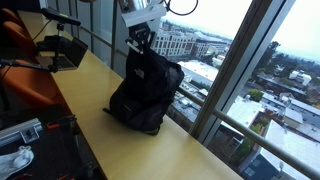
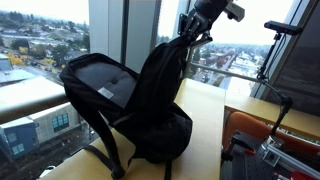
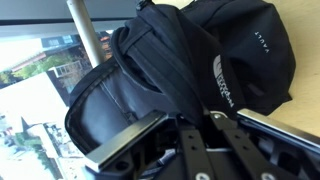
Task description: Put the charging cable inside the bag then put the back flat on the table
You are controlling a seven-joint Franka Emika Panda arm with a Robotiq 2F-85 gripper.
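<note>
gripper (image 2: 188, 40): fully closed, seemingly pinching backpack (image 2: 160, 110) top
step: lay backpack flat on table (image 1: 170, 152)
tip: lower slowly, release once flat

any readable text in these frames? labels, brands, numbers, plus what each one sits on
Nothing can be quoted with certainty.
White logo on the backpack, wrist view: stacked white lettering, too blurred to read.
Small white print on the same backpack panel: too small to read.
Both exterior views: no legible text on the backpack or anywhere else.
</note>
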